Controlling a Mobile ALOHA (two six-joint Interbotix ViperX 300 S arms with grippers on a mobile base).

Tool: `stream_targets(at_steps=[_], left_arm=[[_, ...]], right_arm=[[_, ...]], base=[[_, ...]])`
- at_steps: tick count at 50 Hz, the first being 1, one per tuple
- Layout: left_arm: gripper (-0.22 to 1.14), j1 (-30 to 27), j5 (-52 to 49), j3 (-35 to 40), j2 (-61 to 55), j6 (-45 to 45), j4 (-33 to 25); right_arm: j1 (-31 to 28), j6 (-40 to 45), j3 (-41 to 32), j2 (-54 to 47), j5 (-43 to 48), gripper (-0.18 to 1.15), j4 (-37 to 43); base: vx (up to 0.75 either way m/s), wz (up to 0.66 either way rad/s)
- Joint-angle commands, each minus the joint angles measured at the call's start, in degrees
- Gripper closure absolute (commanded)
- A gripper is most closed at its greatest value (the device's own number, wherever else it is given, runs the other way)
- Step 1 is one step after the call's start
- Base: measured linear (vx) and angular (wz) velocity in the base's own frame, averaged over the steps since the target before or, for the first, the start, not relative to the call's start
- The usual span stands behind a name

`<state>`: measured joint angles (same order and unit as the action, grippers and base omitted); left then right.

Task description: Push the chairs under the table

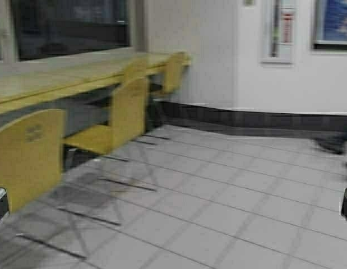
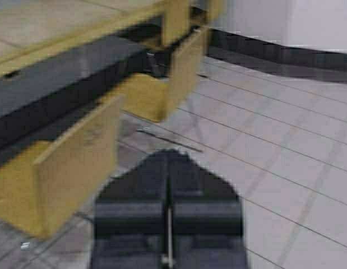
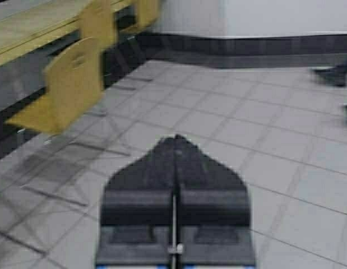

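The table (image 1: 61, 78) runs long along the left wall, its front edge stretching away toward the far corner, and four chairs stand in a row along that edge. The near chair (image 1: 27, 154) stands out from the table, its back facing the open floor; the next chair (image 1: 120, 120) also sits out from the edge with its seat only partly beneath; the far chair (image 1: 173, 70) looks tucked closest.

The left gripper (image 2: 169, 162) is pressed together, fingers meeting in a thin seam, and it points along the floor with the near chair's back just to its table side. The right gripper (image 3: 174, 148) is likewise pressed together, well away from the table over open tiles.

So the left arm is nearer; the push should go square to the table's long edge, against the chair back.
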<state>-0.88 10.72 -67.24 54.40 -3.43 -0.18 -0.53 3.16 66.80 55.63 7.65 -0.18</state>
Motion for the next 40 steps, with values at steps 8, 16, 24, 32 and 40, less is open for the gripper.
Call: stream_targets(at_steps=[8, 16, 24, 32, 40], left_arm=[[0.89, 0.0, 0.1, 0.1, 0.2, -4.0, -0.4], [0.89, -0.1, 0.0, -0.4, 1.1, -5.1, -0.4], [0.89, 0.0, -0.1, -1.0, 1.3, -5.5, -0.4], [0.89, 0.0, 0.0, -1.2, 1.4, -5.4, -0.4], [0.89, 0.0, 0.0, -1.3, 1.4, -6.0, -0.5]], right_arm=[[-0.1, -0.1, -0.5, -1.3, 0.3, 0.93, -0.1], [-0.2, 0.4, -0.5, -1.4, 0.2, 0.93, 0.2], [-0.5, 1.8, -0.2, -1.4, -1.0, 0.93, 0.2], [-0.6, 3.7, -0.3, -1.6, -1.0, 0.93, 0.2], [-0.6, 4.0, -0.3, -1.8, -1.0, 0.93, 0.2]], base=[[0.22, 0.57], [0.20, 0.61], [0.19, 0.61], [0.19, 0.65], [0.17, 0.58]])
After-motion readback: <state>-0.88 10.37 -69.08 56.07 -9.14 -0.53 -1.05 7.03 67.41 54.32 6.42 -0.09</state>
